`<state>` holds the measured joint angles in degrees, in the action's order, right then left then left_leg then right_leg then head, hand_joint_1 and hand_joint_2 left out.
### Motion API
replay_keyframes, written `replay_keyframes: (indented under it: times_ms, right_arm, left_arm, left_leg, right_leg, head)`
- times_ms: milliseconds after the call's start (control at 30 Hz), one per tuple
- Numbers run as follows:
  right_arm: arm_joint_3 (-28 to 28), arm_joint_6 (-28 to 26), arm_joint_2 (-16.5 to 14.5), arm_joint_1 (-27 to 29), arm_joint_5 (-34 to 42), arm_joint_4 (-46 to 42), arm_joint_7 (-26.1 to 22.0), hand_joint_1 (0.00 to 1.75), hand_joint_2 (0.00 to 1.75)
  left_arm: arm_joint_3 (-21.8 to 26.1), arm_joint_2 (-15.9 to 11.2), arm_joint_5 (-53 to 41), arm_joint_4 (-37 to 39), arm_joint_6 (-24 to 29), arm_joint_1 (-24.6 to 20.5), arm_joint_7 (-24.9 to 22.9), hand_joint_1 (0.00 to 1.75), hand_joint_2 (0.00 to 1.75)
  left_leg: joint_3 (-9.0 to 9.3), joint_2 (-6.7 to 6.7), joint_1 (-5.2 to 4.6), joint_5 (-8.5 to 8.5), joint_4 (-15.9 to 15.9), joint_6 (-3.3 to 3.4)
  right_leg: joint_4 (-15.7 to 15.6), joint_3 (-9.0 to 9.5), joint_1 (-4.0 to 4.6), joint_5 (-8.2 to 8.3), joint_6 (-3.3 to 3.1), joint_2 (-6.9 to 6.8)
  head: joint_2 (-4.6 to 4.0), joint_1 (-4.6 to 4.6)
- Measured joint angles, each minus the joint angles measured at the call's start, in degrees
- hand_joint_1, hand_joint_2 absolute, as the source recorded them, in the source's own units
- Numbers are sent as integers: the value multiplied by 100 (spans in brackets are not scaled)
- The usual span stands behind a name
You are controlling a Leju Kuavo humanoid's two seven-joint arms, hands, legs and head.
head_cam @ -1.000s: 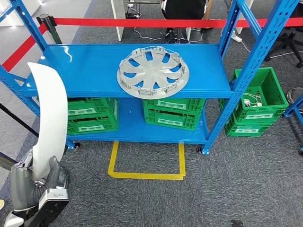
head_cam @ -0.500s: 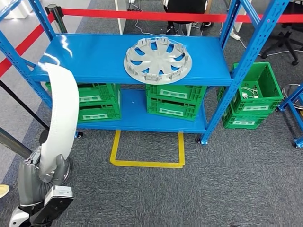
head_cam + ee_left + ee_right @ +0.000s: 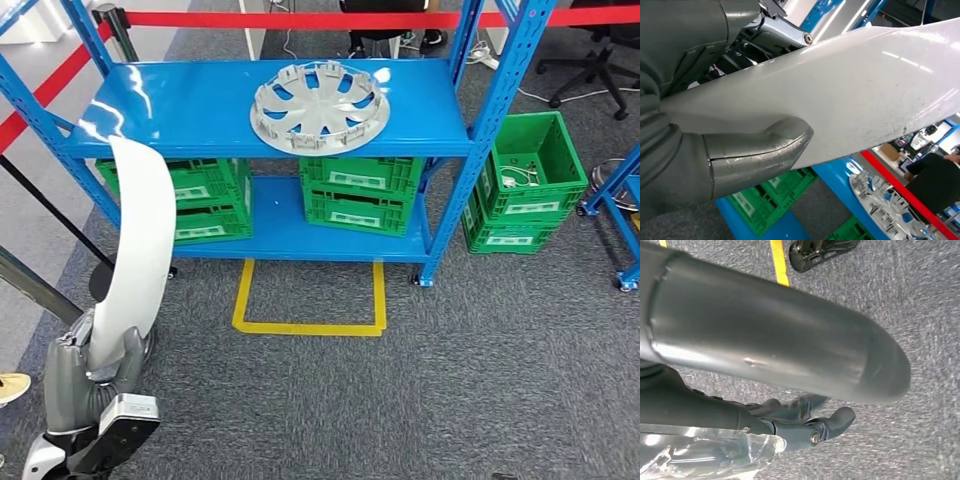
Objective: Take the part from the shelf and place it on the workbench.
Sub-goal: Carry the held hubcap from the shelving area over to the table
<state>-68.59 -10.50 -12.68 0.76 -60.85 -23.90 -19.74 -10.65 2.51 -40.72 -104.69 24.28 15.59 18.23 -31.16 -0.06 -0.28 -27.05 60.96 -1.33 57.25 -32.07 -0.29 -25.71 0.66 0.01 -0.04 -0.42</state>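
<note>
1. The left hand [image 3: 94, 370] held the part, a long curved white panel [image 3: 140, 250], by its lower end; the thumb [image 3: 760, 150] pressed across one glossy face and the fingers were closed on the other side. The panel stood nearly upright at the robot's left, off the shelf [image 3: 226, 105].
2. Handling, judged: the panel looked stiff, thin and light, but long, so a low grip probably left the top free to sway. The glossy skin looked slippery and showed faint scuffs.
3. The right hand [image 3: 806, 420] hung over the carpet with nothing in it, dark fingers loosely apart.
4. A grey wheel cover [image 3: 321, 105] lay flat on the shelf's top level, green crates [image 3: 362, 195] below.
5. Hard to make out: the fingers behind the panel, how deep the grip sat, and where the workbench surface stood.
</note>
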Motion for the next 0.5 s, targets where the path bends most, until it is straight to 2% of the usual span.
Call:
replay_keyframes:
  times_ms: [33, 67, 133, 167, 200, 233, 300, 333, 367, 400, 433, 467, 500]
  right_arm:
    - [-3, -1, -4, -2, 0, -1, 0, 0, 0]
    - [-5, -2, -8, -4, 0, -2, 0, 0, 0]
    - [-17, -5, -16, -3, -1, -4, 2, 0, 0]
    - [-28, -7, -20, 2, -4, -4, 3, 0, 0]
    - [-40, -12, -23, 9, -8, -4, 4, 0, 0]
    - [-52, -16, -24, 15, -12, -4, 3, 0, 0]
    - [-70, -25, -25, 14, -26, -4, -3, 0, 0]
    - [-80, -27, -25, 9, -32, -4, -7, 0, 0]
    - [-93, -29, -25, 4, -38, -5, -11, 0, 0]
    - [-109, -31, -25, 0, -42, -7, -14, 0, 0]
    - [-124, -32, -24, -4, -45, -10, -15, 0, 0]
    - [-136, -32, -25, -12, -49, -14, -17, 0, 0]
    - [-145, -32, -28, -28, -53, -16, -19, 0, 0]
  left_arm:
    - [-2, -3, 0, 0, 0, -10, 0, 175, 175]
    - [-3, -4, 0, 0, 0, -19, 1, 175, 175]
    - [-6, -6, 3, 1, -1, -27, 1, 175, 175]
    - [-9, -7, 8, 2, -5, -32, 2, 175, 175]
    - [-12, -10, 18, 4, -10, -39, 2, 175, 175]
    - [-16, -13, 30, 6, -17, -45, 3, 175, 175]
    - [-21, -21, 49, 14, -32, -56, 5, 175, 175]
    - [-23, -25, 52, 22, -40, -62, 7, 175, 175]
    - [-26, -30, 53, 33, -50, -68, 9, 175, 175]
    - [-28, -34, 53, 46, -58, -75, 11, 175, 175]
    - [-31, -38, 53, 59, -65, -81, 13, 175, 175]
    - [-33, -43, 53, 71, -69, -86, 14, 175, 175]
    - [-34, -48, 53, 79, -70, -90, 16, 175, 175]
  left_leg:
    - [200, -5, -8, 49, -339, 31]
    - [303, -9, -22, 57, -546, 55]
    - [297, -3, -40, 78, -695, 92]
    - [259, 6, -38, 118, -724, 119]
    - [220, 15, -30, 162, -753, 154]
    - [174, 25, -17, 212, -778, 188]
    - [62, 35, -17, 309, -762, 231]
    - [-5, 41, -21, 360, -749, 236]
    - [-76, 46, -24, 412, -735, 235]
    - [-153, 50, -22, 465, -718, 229]
    - [-236, 49, -16, 519, -695, 216]
    - [-321, 44, -10, 571, -660, 192]
    - [-407, 38, -10, 619, -614, 161]
  right_leg:
    - [4, -33, 6, 38, 25, 3]
    - [1, -69, 5, 82, 58, 3]
    - [-7, -147, -7, 172, 142, 4]
    - [13, -195, -15, 144, 176, 6]
    - [101, -255, -16, 25, 204, 9]
    - [297, -332, -15, -191, 224, 11]
    - [985, -513, -19, -731, 259, 13]
    - [1338, -570, -21, -896, 275, 12]
    - [1567, -569, -21, -924, 289, 12]
    - [1612, -485, -23, -817, 301, 12]
    - [1464, -311, -27, -628, 312, 11]
    - [1140, -54, -34, -466, 328, 12]
    - [720, 248, -37, -416, 343, 14]
  head:
    - [0, 3]
    - [0, 4]
    - [0, 4]
    - [0, 5]
    - [0, 15]
    - [0, 26]
    - [0, 46]
    - [0, 49]
    - [-1, 51]
    - [-1, 54]
    - [-1, 54]
    - [-1, 55]
    - [-1, 58]
